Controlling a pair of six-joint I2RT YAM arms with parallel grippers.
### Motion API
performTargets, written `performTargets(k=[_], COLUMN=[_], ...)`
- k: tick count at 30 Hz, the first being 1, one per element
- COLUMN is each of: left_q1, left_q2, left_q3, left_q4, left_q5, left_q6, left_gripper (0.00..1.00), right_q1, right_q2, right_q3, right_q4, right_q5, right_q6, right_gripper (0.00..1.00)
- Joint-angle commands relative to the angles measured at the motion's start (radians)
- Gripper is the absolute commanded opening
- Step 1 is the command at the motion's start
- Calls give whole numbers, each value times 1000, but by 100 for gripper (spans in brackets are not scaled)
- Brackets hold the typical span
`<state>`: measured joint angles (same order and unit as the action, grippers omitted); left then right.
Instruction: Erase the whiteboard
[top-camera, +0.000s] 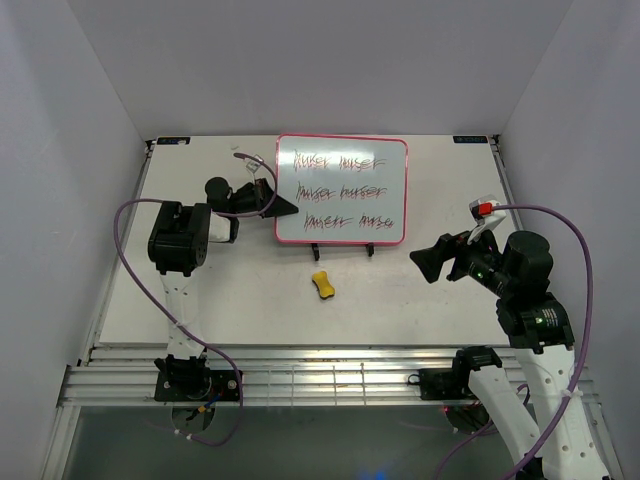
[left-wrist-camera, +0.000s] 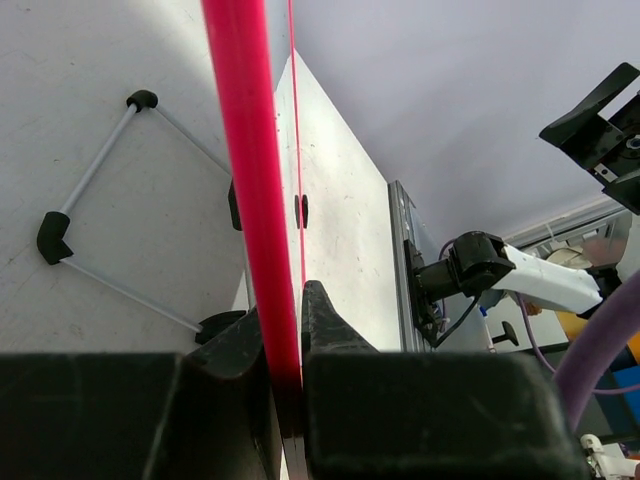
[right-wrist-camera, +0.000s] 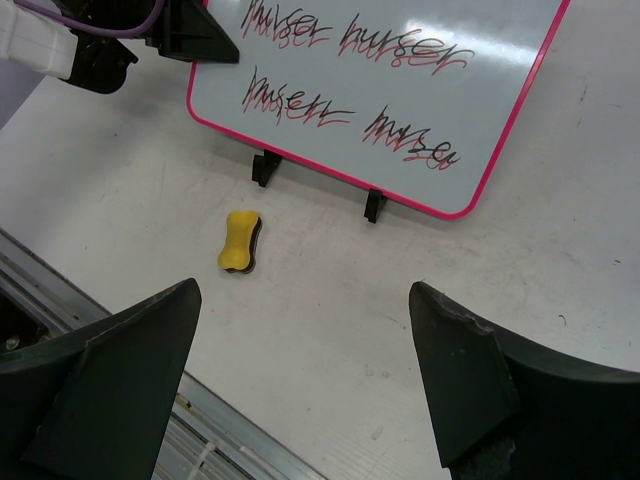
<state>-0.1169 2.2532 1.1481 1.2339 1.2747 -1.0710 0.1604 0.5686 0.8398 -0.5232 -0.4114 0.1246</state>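
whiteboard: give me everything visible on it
The whiteboard is a white rectangle with rounded corners and a thin pink-red frame. Three rows of red-and-black scribbles cover its face, unwiped. Two black clip feet at its near edge rest on the table. The left gripper pinches its left edge between its fingers.

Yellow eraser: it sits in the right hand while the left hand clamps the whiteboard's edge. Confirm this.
Not quite. The yellow eraser lies on the table before the whiteboard; the right hand is open and empty, as the right wrist view shows. The left hand does clamp the whiteboard's edge.
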Motion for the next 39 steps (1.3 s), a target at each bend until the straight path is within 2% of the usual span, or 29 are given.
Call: performTargets(k=[1,8,11,16,17,18,20,21,22,23,25,28,29,33,34,38,39], left_q1=[2,2,2,6,11,17,22,25,28,31,48,72,75,94,94,95,94], left_q2=[-122,-196,-254,-348,-409,-446,-565,-608,-650,-694,-831,-1001,-1035,-1185,-1231,-1287,-1294], left_q3=[5,1,15,27,18,0,-17,-28,-37,-45,-62,-59,-51,2,15,81,93], left_q4=[116,147,98,-72,-111,-216,-322,-449,-488,-529,-664,-844,-885,-1111,-1148,-1306,-1342], left_q5=[-29,-70,-92,-144,-171,-242,-311,-398,-426,-460,-561,-699,-730,-879,-908,-992,-1011], left_q6=[-9,-18,8,107,132,163,253,302,302,318,339,365,376,414,419,460,470], left_gripper=[0,0,0,0,0,0,0,0,0,0,0,0,0,0,0,0,0], right_q1=[5,7,7,5,7,7,13,27,53,98,395,551,636,763,777,798,798], right_q2=[-1,4,13,37,51,65,132,192,218,246,310,414,444,643,733,917,947], right_q3=[18,13,12,8,10,13,4,7,15,19,34,48,47,88,108,212,250], right_q4=[31,45,51,60,55,49,64,52,52,46,60,101,145,199,198,200,198], right_q5=[-10,-7,-16,-39,-62,-73,-104,-93,-75,30,257,345,406,540,557,605,605], right_q6=[7,18,23,30,30,36,64,90,93,93,115,157,162,141,136,116,112], right_gripper=[91,91,91,91,91,92,95,96,98,98,96,96,97,98,98,100,97])
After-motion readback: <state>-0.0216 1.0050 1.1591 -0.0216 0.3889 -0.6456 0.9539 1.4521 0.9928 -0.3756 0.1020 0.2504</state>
